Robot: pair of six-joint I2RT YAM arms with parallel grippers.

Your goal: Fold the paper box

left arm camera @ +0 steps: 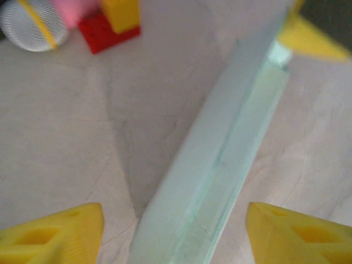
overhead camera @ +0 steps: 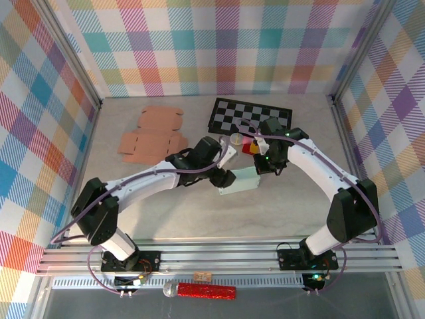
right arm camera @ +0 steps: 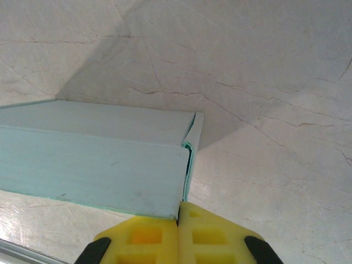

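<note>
The main risk sits at the right gripper (right arm camera: 179, 234). Its fingers are pressed together with no gap, and by the look of it they nip the thin end flap of the paper box (overhead camera: 240, 181) at its corner. A pull or twist from there could crease or tear that flap. It could also drag the light box across the smooth table (overhead camera: 166, 212), since nothing else pins it. The left gripper (left arm camera: 176, 225) stands wide open, one fingertip on either side of the box's long wall, neither touching it. Closing hard here could buckle the hollow wall rather than fold it. In the overhead view the box lies near the table's centre, at about 3 o'clock from the left gripper and 8 o'clock from the right one. The red and yellow blocks (overhead camera: 250, 146) lie close by at the box's 12 o'clock, where a swinging wrist could knock them
</note>
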